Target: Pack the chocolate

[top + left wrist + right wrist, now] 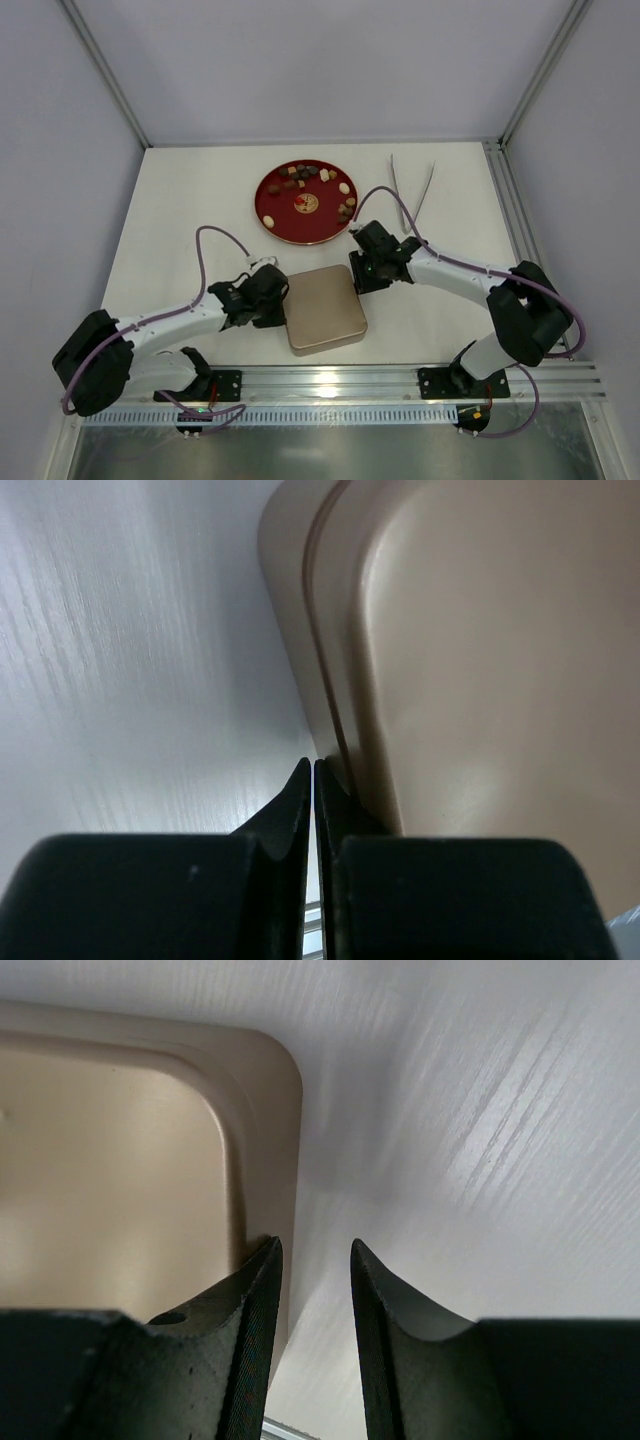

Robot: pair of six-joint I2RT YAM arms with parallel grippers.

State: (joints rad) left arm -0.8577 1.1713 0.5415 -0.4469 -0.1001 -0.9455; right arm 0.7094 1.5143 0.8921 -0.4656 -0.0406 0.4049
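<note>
The chocolate (303, 172), a scatter of dark, tan and cream pieces, lies on the red plate (285, 215) at the far middle of the white table (190, 200), mostly along the plate's rim from 10 round to 4 o'clock. The gold tin (322, 312) sits at 6 o'clock from the plate, near it but not touching, with its lid on. A pair of thin metal tongs (400, 195) lies at 3 o'clock from the plate, its arms spread toward the far edge. The left gripper (280, 298) is low at the tin's 9 o'clock side. In the left wrist view its fingers (290, 810) are pressed together with nothing between them, and the tip of the left gripper (313, 765) is at the foot of the tin (480, 680), right against its wall. The right gripper (357, 278) is at the tin's 1 o'clock corner. In the right wrist view its fingers (255, 1300) stand apart, with only bare table (480, 1110) showing in the gap of the right gripper (313, 1248). One finger overlaps the rim of the tin (110, 1160), the other is over the table beside it. Neither gripper holds any chocolate.
</note>
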